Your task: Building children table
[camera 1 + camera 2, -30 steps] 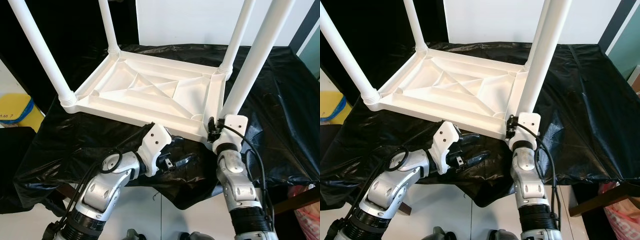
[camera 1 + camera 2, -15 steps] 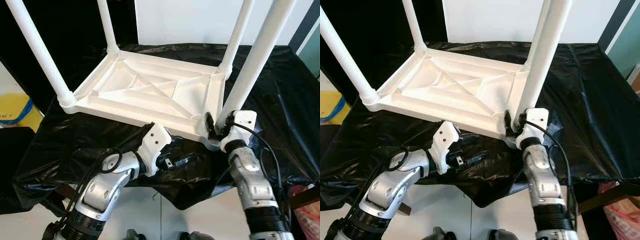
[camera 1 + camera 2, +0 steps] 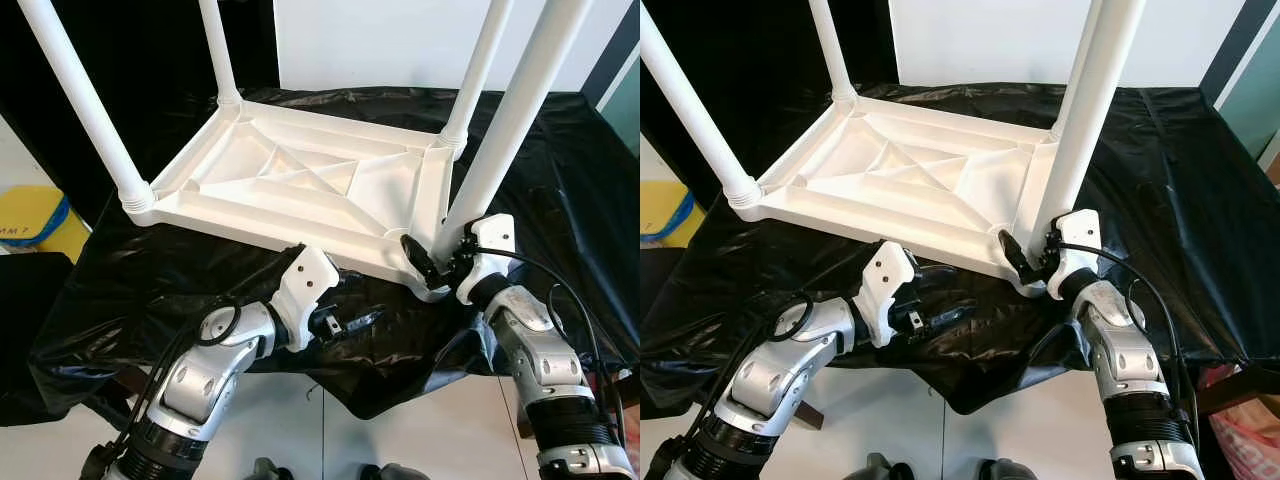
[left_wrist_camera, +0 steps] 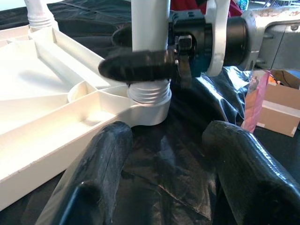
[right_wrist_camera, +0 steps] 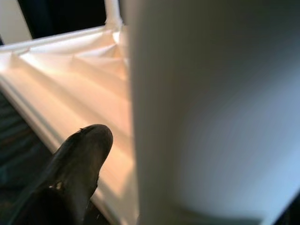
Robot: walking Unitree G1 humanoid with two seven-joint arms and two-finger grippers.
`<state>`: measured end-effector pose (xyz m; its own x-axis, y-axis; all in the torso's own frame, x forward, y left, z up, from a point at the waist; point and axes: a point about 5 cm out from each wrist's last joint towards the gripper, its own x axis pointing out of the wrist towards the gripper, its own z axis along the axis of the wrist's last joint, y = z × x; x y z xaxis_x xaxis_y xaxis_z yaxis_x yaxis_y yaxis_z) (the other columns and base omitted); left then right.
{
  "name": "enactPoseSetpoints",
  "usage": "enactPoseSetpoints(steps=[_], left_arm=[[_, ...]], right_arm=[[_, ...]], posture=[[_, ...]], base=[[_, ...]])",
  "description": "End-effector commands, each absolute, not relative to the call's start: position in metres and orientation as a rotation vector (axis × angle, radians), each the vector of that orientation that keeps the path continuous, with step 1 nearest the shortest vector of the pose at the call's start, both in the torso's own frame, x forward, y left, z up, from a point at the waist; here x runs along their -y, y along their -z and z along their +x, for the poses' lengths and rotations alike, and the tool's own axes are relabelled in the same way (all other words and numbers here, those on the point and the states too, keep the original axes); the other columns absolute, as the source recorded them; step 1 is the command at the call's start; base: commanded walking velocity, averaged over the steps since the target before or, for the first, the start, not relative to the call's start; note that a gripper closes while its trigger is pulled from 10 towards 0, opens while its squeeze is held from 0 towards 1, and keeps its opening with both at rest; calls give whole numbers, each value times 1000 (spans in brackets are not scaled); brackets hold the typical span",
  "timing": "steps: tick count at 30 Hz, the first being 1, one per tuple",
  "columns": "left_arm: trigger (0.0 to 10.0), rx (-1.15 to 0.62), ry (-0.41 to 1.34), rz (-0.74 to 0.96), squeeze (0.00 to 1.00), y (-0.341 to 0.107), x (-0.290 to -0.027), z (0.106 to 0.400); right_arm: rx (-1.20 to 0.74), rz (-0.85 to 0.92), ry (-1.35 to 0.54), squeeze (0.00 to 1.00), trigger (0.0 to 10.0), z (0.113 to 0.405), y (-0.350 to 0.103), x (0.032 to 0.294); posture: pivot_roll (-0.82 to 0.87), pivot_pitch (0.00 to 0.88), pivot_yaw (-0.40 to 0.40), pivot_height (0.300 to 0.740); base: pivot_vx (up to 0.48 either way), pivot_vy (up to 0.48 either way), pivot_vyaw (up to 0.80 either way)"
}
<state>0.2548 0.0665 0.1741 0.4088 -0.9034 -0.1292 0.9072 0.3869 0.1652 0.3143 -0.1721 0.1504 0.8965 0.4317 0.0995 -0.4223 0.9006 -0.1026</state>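
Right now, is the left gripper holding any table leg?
No, the left gripper hangs open over the black sheet, apart from the white table.

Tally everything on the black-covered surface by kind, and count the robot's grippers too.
White table legs: 4
White tabletop, upside down: 1
Black plastic sheet: 1
Grippers: 2, the left gripper and the right gripper
Total: 8
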Motion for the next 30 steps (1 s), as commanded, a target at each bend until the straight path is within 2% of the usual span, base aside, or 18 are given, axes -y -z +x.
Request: enactPoseSetpoints(steps=[1, 10, 11, 21, 30], left_arm=[[10000, -26, 1164, 236, 0, -172, -66, 251], [10000, -33, 1196, 256, 0, -172, -66, 249], [10000, -30, 1195, 259, 0, -173, -66, 250], [10000, -20, 1182, 259, 0, -173, -65, 250], [10000, -14, 1164, 247, 0, -172, -65, 250]], right_arm=[[94, -103, -483, 0, 0, 314, -144, 167], [67, -94, -485, 0, 0, 311, -133, 167], [64, -88, -473, 0, 10000, 311, -133, 167], [67, -79, -391, 0, 10000, 308, -132, 171], [50, -65, -187, 0, 10000, 306, -129, 175]], posture=[[-57, 97, -16, 740], [-15, 89, 1, 740], [-15, 87, 0, 740], [-19, 84, -16, 740], [-15, 79, -32, 740]], base=[[0, 0, 0], [0, 0, 0], [0, 0, 0], [0, 0, 0], [0, 0, 0]])
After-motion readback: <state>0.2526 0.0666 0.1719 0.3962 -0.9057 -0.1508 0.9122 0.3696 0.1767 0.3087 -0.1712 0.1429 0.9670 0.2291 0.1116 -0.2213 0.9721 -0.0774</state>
